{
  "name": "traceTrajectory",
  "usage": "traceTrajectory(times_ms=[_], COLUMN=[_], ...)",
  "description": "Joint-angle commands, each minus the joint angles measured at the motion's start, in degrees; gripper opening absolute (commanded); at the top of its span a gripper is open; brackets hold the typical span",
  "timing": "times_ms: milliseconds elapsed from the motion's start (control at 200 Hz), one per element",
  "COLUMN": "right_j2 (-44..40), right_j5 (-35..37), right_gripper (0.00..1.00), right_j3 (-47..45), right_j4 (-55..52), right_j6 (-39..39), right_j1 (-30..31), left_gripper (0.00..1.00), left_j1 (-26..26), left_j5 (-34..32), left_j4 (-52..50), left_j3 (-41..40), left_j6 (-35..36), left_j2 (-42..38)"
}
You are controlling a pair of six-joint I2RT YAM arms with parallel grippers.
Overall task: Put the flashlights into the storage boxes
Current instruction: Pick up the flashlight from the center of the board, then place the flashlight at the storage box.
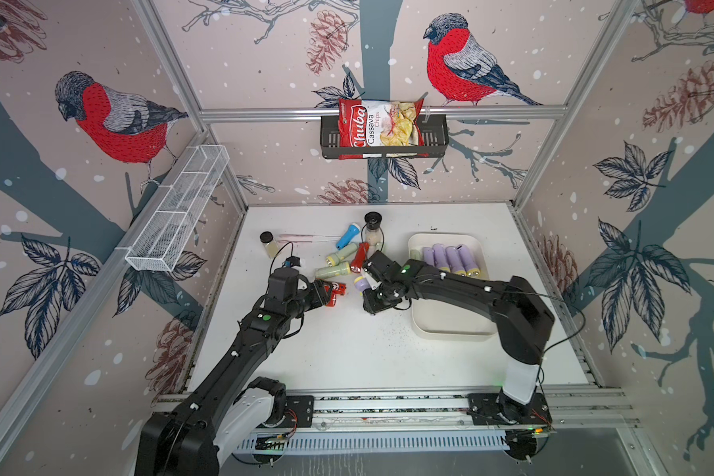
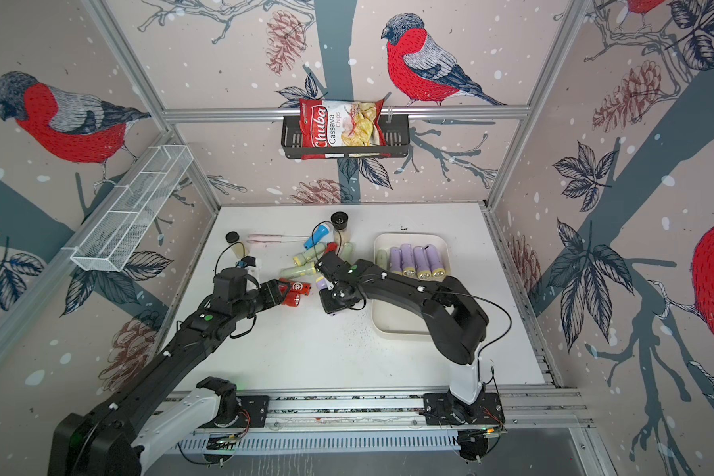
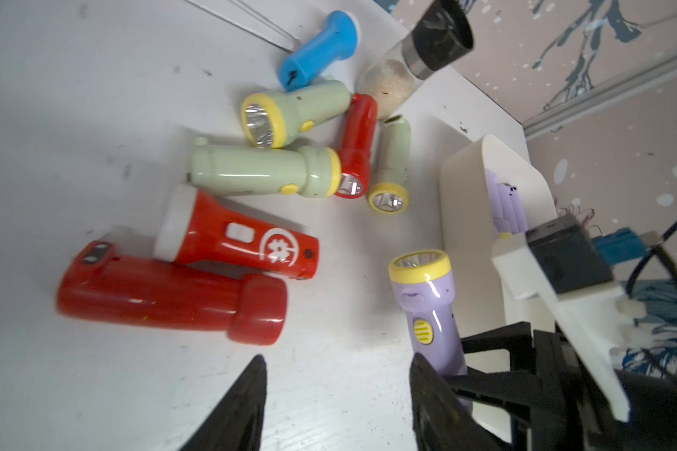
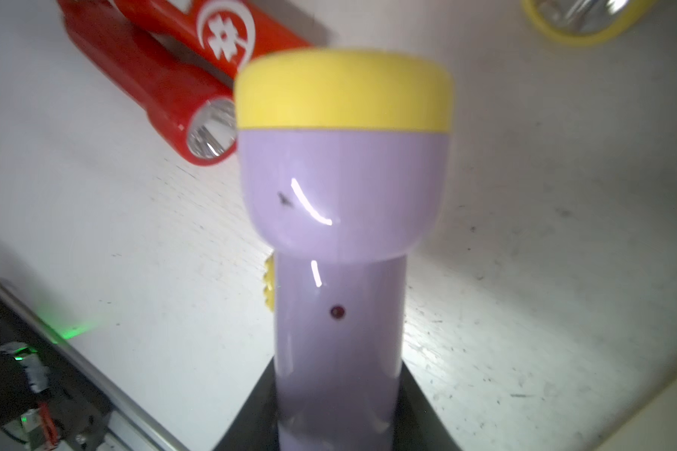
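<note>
Now | right gripper (image 4: 337, 414) clamps lilac flashlight (image 4: 341, 234) | left gripper (image 3: 339, 365) spread

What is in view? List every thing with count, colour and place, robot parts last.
tray: one, cream-white, right side of the table
lilac flashlights: four, side by side in the tray
pale green flashlight: one, beside them
loose pale green flashlights: three, yellow heads, mid-table pile
red flashlights: three, mid-table, one in the pile
blue flashlight: one, pile's far edge
held lilac flashlight: one, yellow head, in the right tool
spice jars: two, clear with black caps, table's far side
pink stick: one, between the jars
chips bag: one, red and white, in the black wall basket
wire-mesh basket: one, white, left wall
left tool: black, open, empty
right tool: black, shut on that lilac flashlight
</note>
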Motion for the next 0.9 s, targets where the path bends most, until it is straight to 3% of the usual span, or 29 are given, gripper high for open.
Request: traceTrajectory(times_ms=[0, 285, 565, 896], right_j2=[-5.6, -24.4, -36.3, -33.5], right_j5=[-1.4, -5.8, -13.1, -18.9], right_gripper=[0.33, 0.33, 0.33, 0.33], right_j3=[-2.9, -18.0, -30.3, -36.8], right_j4=[4.0, 6.2, 3.6, 9.1], right_j6=[2.3, 2.5, -1.0, 0.4], right_j1=[-1.9, -16.5, -32.0, -33.0], left_gripper=[0.58, 0.58, 0.58, 0.58], left_j1=[-3.3, -15.3, -24.3, -25.4], left_j5=[-1.9, -5.7, -4.8, -3.0], left_j4=[4.0, 10.7, 13.9, 17.2], left_j3=[2.2, 8.5, 17.2, 19.4], left_j6=[1.2, 0.2, -0.3, -1.0], left_j2=[3.4, 14.7, 27.6, 33.3])
